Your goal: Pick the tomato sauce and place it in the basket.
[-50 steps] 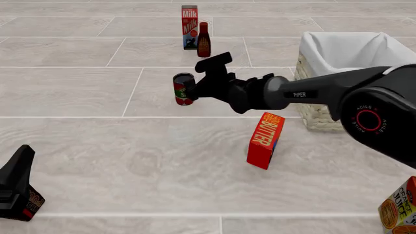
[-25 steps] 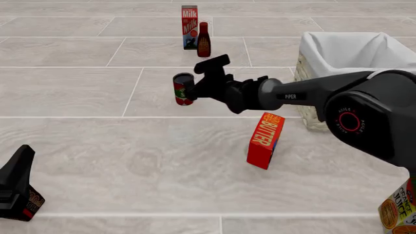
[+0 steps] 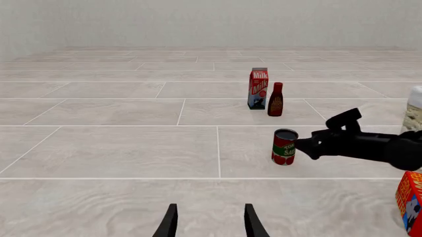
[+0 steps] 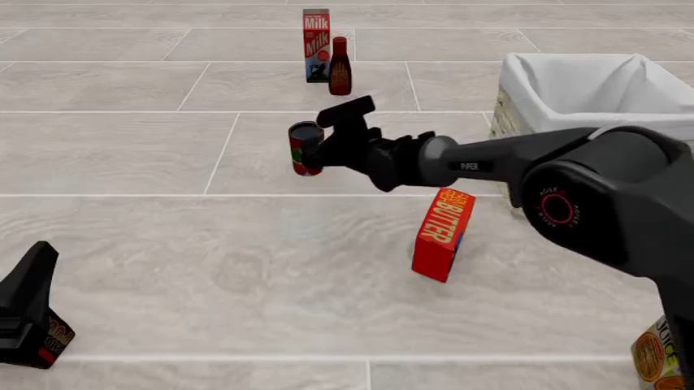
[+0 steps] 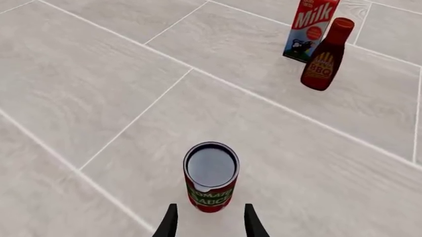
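Item: small cylindrical red-and-green tomato sauce can (image 5: 211, 177), upright just ahead of the right end effector (image 5: 211, 222), fingers parted and empty; to be straddled squarely before closure, then carried to the pale wicker basket (image 4: 518, 191).

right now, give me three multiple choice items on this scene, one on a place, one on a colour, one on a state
1. Where is the tomato sauce can?
A. in the basket
B. on the floor by the right gripper
C. on the butter box

2. What colour is the butter box?
A. red
B. blue
C. green

3. How is the right gripper?
A. shut on the can
B. open, can ahead of its fingers
C. holding the bottle

Answers:
1 B, it stands upright at the fingertips.
2 A, red with yellow lettering.
3 B, the wrist view shows the fingers apart.
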